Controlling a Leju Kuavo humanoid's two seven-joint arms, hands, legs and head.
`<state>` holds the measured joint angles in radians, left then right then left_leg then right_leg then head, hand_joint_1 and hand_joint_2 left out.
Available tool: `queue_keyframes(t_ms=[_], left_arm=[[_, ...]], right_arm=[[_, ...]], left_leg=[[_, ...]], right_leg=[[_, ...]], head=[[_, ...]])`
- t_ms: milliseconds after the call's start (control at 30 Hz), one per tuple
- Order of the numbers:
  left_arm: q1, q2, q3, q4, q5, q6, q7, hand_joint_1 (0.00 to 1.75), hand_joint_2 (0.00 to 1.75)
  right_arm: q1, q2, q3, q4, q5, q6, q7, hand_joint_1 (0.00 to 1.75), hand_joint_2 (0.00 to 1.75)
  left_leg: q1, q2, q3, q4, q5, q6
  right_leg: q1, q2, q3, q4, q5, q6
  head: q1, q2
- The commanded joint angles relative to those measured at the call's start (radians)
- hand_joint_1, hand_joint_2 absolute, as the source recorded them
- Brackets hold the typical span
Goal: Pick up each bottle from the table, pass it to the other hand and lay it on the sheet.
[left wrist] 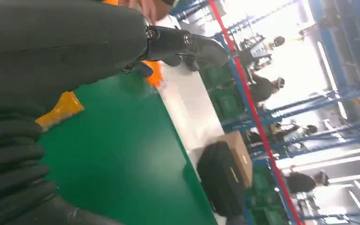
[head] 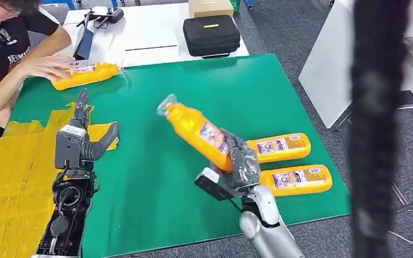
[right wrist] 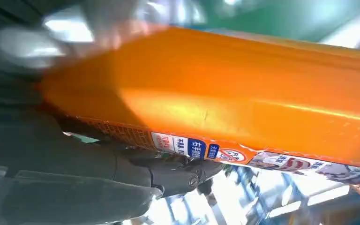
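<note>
My right hand (head: 240, 161) grips an orange bottle (head: 196, 129) by its lower end and holds it tilted above the green mat, clear cap pointing up and left; the bottle (right wrist: 243, 98) lies across the right wrist view against my fingers (right wrist: 168, 176). My left hand (head: 83, 137) hovers open over the edge of the yellow sheet (head: 16, 177), its fingers (left wrist: 187, 44) apart and nothing in them. Two more orange bottles (head: 279, 147) (head: 298, 179) lie on the mat just right of my right hand. A person's hand rests on another bottle (head: 86, 75) at the mat's far left.
A person (head: 11, 48) sits at the far left corner of the green mat (head: 156, 177). Behind the mat, a white table carries a black case (head: 211, 35), a cardboard box (head: 210, 7) and tools. A dark blurred cable (head: 376, 129) hangs at the right.
</note>
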<state>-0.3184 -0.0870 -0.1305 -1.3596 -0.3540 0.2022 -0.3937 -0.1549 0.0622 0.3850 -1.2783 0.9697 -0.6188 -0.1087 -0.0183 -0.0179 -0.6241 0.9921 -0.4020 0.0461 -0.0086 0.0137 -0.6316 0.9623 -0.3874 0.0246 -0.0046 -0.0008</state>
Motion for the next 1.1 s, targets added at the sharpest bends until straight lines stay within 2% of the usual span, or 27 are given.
queue_keyframes(t_ms=[33,67,133,200,233,267,333,433,567,667,933,1100], left_arm=[[-0.019,0.000,-0.032,-0.002,0.070,-0.064,0.005,0.00,1.75],[-0.029,0.004,-0.046,0.006,0.103,-0.098,0.017,0.00,1.75],[-0.038,0.008,-0.063,0.009,0.160,-0.155,0.033,0.00,1.75],[-0.032,0.014,-0.078,-0.001,0.206,-0.203,0.042,0.00,1.75],[-0.024,0.022,-0.093,-0.014,0.230,-0.236,0.046,0.00,1.75],[-0.014,0.027,-0.108,-0.028,0.255,-0.271,0.055,0.00,1.75],[-0.005,0.037,-0.144,-0.040,0.271,-0.314,0.072,0.00,1.75],[0.000,0.036,-0.193,-0.042,0.293,-0.360,0.085,0.00,1.75],[-0.016,0.023,-0.240,0.008,0.362,-0.406,0.104,0.00,1.75],[-0.028,0.014,-0.262,0.030,0.397,-0.427,0.098,0.00,1.75],[-0.036,0.011,-0.273,0.036,0.401,-0.425,0.099,0.00,1.75],[-0.055,0.016,-0.321,0.021,0.427,-0.424,0.113,0.00,1.75]], right_arm=[[0.006,0.034,-0.112,-0.029,-0.117,-0.079,-0.104,1.75,1.75],[0.011,0.054,-0.164,-0.051,-0.190,-0.079,-0.201,1.75,1.75],[0.010,0.079,-0.223,-0.051,-0.260,-0.079,-0.307,1.75,1.75],[-0.009,0.075,-0.219,-0.023,-0.353,-0.075,-0.346,1.75,1.75],[-0.025,0.070,-0.211,-0.001,-0.426,-0.039,-0.361,1.75,1.75],[-0.043,0.071,-0.209,0.024,-0.501,0.001,-0.378,1.75,1.75],[-0.066,0.070,-0.199,0.058,-0.541,0.036,-0.383,1.75,1.75],[-0.087,0.078,-0.176,0.072,-0.548,0.046,-0.400,1.75,1.75],[-0.117,0.090,-0.138,0.102,-0.546,0.061,-0.384,1.75,1.75],[-0.130,0.089,-0.120,0.117,-0.532,0.049,-0.379,1.75,1.75],[-0.131,0.086,-0.115,0.115,-0.531,0.047,-0.374,1.75,1.75],[-0.136,0.079,-0.084,0.116,-0.533,0.068,-0.357,1.75,1.75]], left_leg=[[0.002,0.001,0.006,0.001,-0.003,-0.004],[0.001,0.001,0.004,0.001,-0.002,-0.004],[0.002,-0.001,0.005,0.002,-0.003,-0.004],[0.002,-0.002,0.005,0.002,-0.003,-0.004],[0.002,-0.001,0.007,0.003,-0.004,-0.005],[0.001,0.001,0.002,0.000,-0.001,-0.002],[0.003,0.004,0.011,0.004,-0.007,-0.006],[0.001,0.003,0.002,0.000,-0.001,-0.002],[0.002,0.002,0.008,0.002,-0.005,-0.005],[0.001,0.002,0.006,0.001,-0.003,-0.004],[0.002,0.001,0.006,0.001,-0.003,-0.004],[0.002,-0.001,0.004,0.001,-0.002,-0.003]], right_leg=[[0.002,-0.002,0.006,0.001,-0.003,-0.001],[0.001,-0.002,0.005,0.001,-0.002,-0.001],[0.002,-0.003,0.005,0.002,-0.003,-0.001],[0.002,-0.004,0.006,0.002,-0.004,-0.001],[0.002,-0.003,0.007,0.002,-0.004,-0.001],[0.001,0.000,0.002,0.000,-0.001,0.000],[0.003,0.000,0.011,0.002,-0.005,-0.001],[0.001,0.001,0.002,-0.001,0.000,0.000],[0.002,-0.001,0.009,0.001,-0.004,-0.001],[0.002,0.001,0.006,0.000,-0.002,-0.001],[0.002,0.000,0.006,0.000,-0.002,-0.001],[0.002,-0.002,0.005,0.000,-0.002,-0.001]], head=[[0.000,0.000],[0.000,0.000],[0.000,0.000],[0.000,0.000],[0.000,0.000],[0.000,0.000],[0.000,0.000],[0.000,0.000],[0.000,0.000],[0.000,0.000],[0.000,0.000],[0.000,0.000]])
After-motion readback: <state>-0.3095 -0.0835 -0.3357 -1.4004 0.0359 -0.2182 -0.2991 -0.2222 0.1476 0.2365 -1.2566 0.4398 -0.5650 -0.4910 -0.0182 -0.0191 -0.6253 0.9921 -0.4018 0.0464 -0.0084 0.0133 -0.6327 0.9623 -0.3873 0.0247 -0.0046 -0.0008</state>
